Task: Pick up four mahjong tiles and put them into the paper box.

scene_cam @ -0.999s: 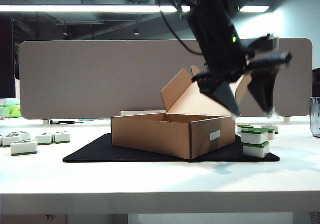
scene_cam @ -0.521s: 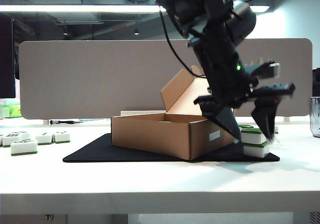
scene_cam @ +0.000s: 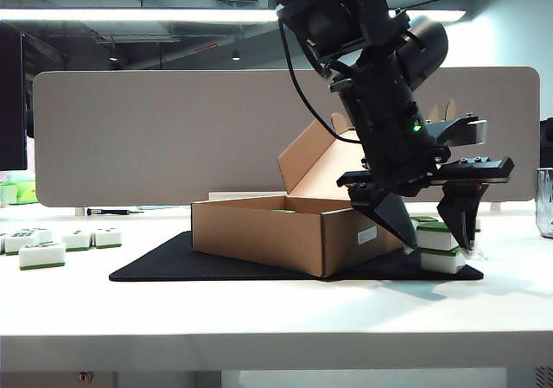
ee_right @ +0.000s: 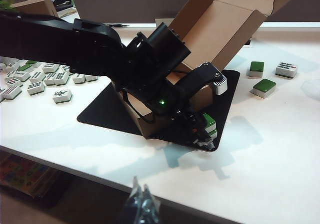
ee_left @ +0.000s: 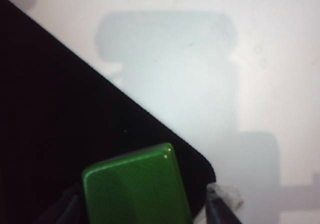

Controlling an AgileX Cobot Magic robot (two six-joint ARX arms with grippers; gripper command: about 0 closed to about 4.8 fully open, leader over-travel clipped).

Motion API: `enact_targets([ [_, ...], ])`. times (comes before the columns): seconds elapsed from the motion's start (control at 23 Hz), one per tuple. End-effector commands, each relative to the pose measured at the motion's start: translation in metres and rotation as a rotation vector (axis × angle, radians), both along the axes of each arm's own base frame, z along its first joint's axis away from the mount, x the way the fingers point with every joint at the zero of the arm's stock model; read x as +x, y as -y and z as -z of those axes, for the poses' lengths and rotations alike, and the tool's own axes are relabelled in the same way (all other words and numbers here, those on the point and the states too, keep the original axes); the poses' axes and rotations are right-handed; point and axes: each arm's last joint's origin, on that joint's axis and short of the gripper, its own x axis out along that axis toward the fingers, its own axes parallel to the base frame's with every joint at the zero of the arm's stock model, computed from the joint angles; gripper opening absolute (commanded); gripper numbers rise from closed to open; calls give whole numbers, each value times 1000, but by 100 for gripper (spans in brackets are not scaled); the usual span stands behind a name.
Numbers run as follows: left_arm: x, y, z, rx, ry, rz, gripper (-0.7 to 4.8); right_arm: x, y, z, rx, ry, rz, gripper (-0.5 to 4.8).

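Tiles sit stacked, two high (scene_cam: 441, 248), on the black mat's (scene_cam: 216, 267) corner just beside the paper box (scene_cam: 285, 232). My left pincer (scene_cam: 429, 232) is wide open, one finger on each side of the top tile. My right pincer (ee_right: 142, 204) hangs by the table's near edge, fingers pressed together.

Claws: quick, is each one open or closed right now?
Left claw: open, straddling the stacked mahjong tiles.
Right claw: closed, away from the table.

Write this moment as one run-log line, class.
left gripper: open, straddling stacked green-topped white mahjong tiles | right gripper: parked away, closed | brown cardboard paper box: open
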Motion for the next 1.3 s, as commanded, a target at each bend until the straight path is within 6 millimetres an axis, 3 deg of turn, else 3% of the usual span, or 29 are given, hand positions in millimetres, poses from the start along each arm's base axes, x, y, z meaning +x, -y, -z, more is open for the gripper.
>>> enact_targets([
  [0.04, -3, 3, 13, 31, -20, 6, 296, -3, 0, -1, -2, 24, -2, -1],
  [0.52, -23, 17, 12, 84, 50, -2, 295, -3, 0, -1, -2, 24, -2, -1],
  [1.04, -24, 18, 12, 100, 78, -21, 267, -3, 0, -1, -2, 24, -2, -1],
  [1.17, -24, 18, 12, 99, 78, -20, 164, -3, 0, -1, -2, 24, -2, -1],
  [1.3, -24, 18, 12, 100, 74, -18, 146, -3, 0, -1, -2, 24, -2, -1],
])
